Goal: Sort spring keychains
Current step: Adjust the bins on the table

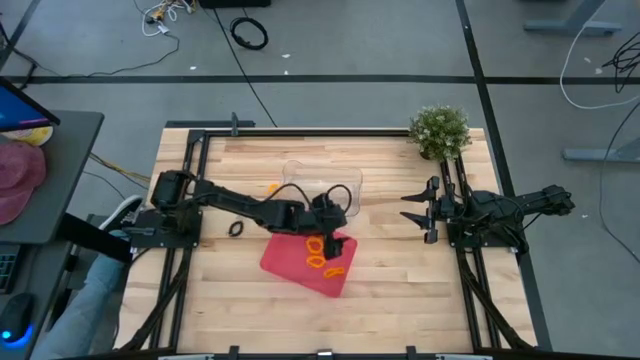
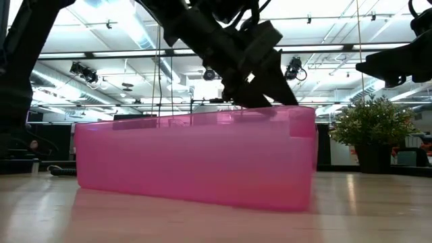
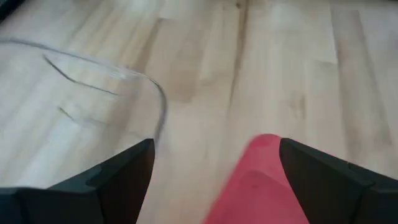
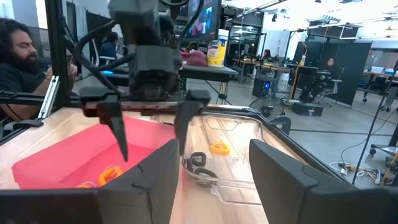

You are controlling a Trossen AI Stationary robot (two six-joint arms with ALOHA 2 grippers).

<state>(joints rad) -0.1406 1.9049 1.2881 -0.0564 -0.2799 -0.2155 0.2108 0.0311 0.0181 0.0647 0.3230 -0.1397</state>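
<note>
Red plastic is seen near the middle of the high view: the red tray (image 1: 290, 262) sits on the wooden table (image 1: 400, 300) with orange keychains (image 1: 322, 250) lying in it. Just above it in that view a clear tray (image 1: 300, 175) is seen, with one orange keychain (image 1: 273, 187) just outside its left edge and a black keychain (image 4: 198, 160) inside. Another black keychain (image 1: 236, 229) lies alone on the wood, to the left of the red tray. The left gripper (image 1: 328, 215) is held above the top edge of the red tray, with its fingers (image 3: 124, 174) spread wide and nothing between them. The right gripper (image 1: 412, 208) is parked at the right of the table, near the small plant (image 1: 440, 130), half open and empty. A slip is likely if the left gripper is lowered right on the red rim or the clear rim, since both edges sit close together under it. A tray can be pushed or tipped by a finger, and the small springs can be spilled. A spring can also be pinched badly and pop away, because it is round and bouncy. Two orange ones lying close may be picked up together. Plenty of open wood is left at the lower right and at the lower left of the high view, so room for moving is found there. The black frame rails (image 1: 190, 180) at the sides are best kept away from.
</note>
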